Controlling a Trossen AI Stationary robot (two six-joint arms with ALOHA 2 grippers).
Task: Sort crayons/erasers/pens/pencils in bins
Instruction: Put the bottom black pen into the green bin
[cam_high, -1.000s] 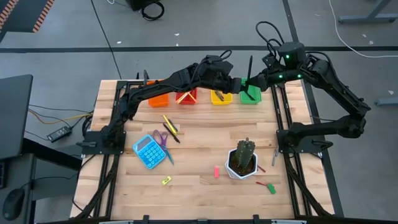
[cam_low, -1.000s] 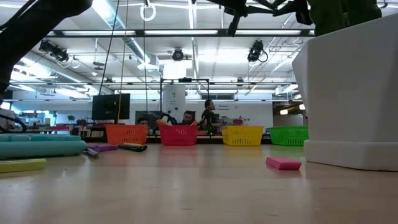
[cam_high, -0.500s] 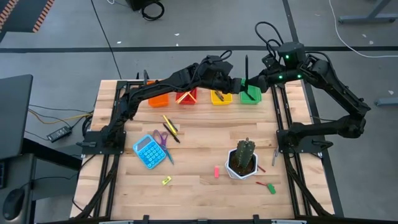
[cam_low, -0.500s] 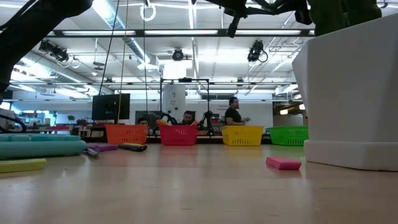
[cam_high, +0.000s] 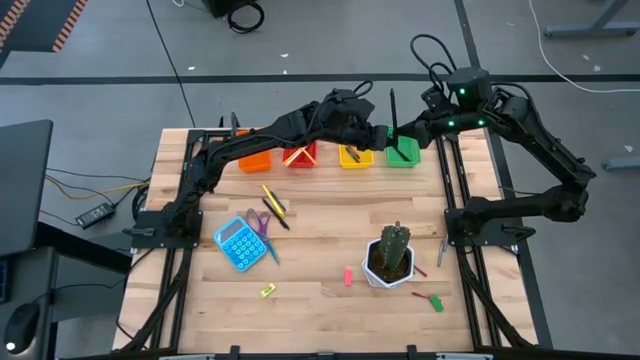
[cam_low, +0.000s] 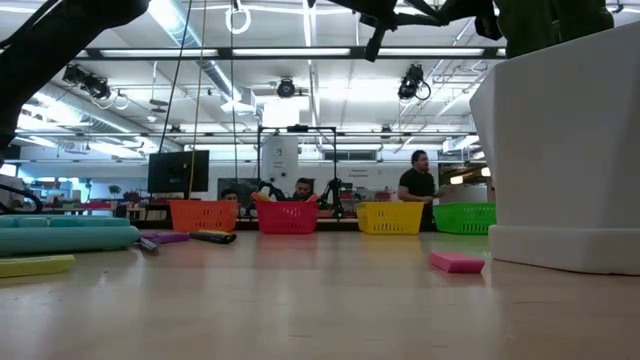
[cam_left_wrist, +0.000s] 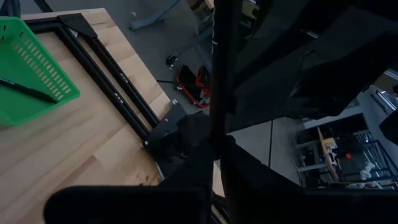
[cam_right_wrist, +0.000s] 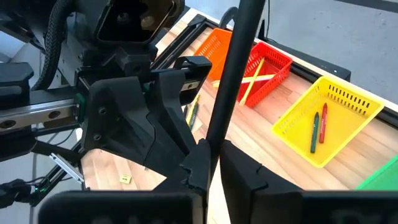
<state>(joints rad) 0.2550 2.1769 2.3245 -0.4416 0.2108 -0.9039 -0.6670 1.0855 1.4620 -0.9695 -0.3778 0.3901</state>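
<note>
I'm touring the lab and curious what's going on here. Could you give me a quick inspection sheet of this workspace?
Surface: wooden table, no spills seen.
Job's things: orange bin, red bin, yellow bin and green bin in a row at the far edge; pink eraser and yellow pencil lie loose.
Clutter: blue calculator, scissors, cactus pot.
Grippers: left gripper and right gripper meet above the bins, both shut on one upright black pen.
Cables: coiled black cable on the floor beyond the table.
Surroundings: open hall; a person stands behind the bins.
</note>
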